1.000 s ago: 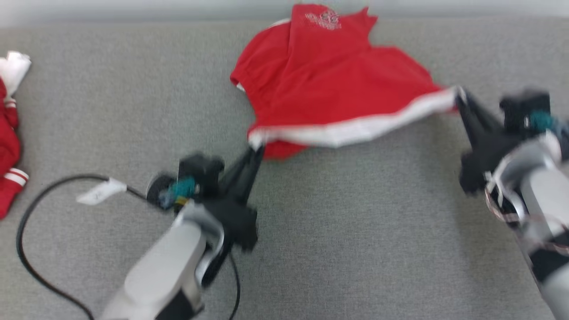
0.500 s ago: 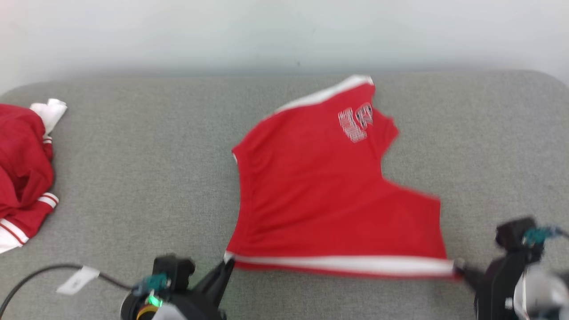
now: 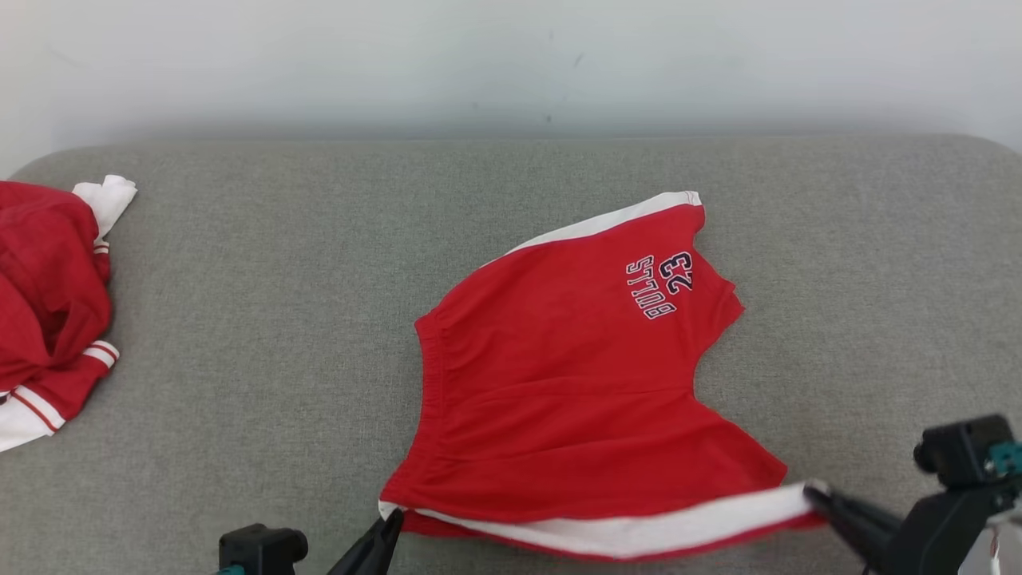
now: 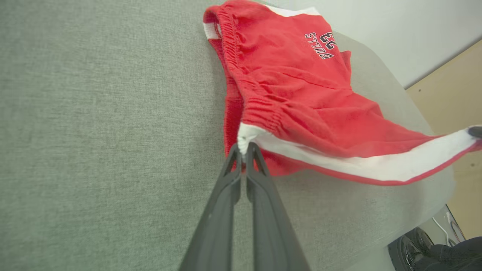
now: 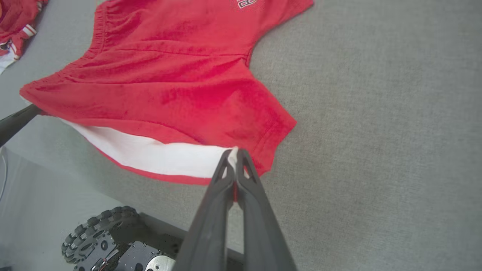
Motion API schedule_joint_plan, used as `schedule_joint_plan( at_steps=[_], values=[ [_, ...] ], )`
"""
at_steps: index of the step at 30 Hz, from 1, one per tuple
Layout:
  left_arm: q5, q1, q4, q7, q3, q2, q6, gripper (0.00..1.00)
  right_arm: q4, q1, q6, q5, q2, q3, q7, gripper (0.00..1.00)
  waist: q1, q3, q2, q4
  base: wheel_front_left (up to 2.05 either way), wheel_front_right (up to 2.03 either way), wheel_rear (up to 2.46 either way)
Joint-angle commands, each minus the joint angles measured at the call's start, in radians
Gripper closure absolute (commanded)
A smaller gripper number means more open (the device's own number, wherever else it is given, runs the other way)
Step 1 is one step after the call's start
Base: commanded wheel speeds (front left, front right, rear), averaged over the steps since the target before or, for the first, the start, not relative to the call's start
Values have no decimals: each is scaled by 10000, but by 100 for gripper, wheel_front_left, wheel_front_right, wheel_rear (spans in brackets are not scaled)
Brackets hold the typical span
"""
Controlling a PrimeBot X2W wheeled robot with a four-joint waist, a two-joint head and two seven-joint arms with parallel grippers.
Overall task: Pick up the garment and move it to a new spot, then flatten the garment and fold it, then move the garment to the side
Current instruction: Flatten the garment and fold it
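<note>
Red shorts (image 3: 559, 399) with a white side stripe lie on a grey fabric tabletop (image 3: 263, 335). The left gripper (image 3: 392, 518) and right gripper (image 3: 810, 490) each pinch one end of the stripe.

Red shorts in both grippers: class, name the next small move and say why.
Probably lower both grippers together, keeping the edge taut, until it lies down. The left gripper pinches the waistband corner and the right gripper the leg corner of the shorts; the white stripe between them hangs raised off the grey surface, while the far part rests flat.
</note>
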Motion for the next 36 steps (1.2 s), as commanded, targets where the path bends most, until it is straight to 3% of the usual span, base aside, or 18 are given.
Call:
schedule_joint_plan(
  at_steps=[1, 6, 9, 17, 27, 36],
  values=[
    [-60, 69, -92, -71, 44, 4, 38, 100, -10, -215, -22, -118, -133, 0, -208, 100, 1, 42, 1, 24, 0, 0, 0],
    [-43, -932, 126, -21, 83, -553, -38, 100, 1216, -1924, -22, -792, -1106, 578, -2195, 100, 1, 275, 1, 139, 0, 0, 0],
    [133, -1646, 452, 6, 53, -925, 48, 100, 2366, -2946, -22, -1236, -1375, 932, -3275, 100, 1, 469, 1, 220, 0, 0, 0],
    [436, -3487, 1655, 73, 117, -1830, 270, 100, 5483, -5975, -22, -2066, -1935, 2139, -4939, 100, 1, 1160, 1, 604, 0, 0, 0],
    [659, -5665, 3460, 143, -63, -2830, -89, 100, 8427, -9215, -22, -2237, -2199, 3296, -6181, 100, 1, 2063, 1, 1251, 0, 0, 0],
    [746, -6812, 4829, -9, -16, -3376, -81, 100, 10294, -10791, -22, -2343, -2043, 4007, -6880, 100, 1, 2598, 1, 1519, 0, 0, 0]
  ],
)
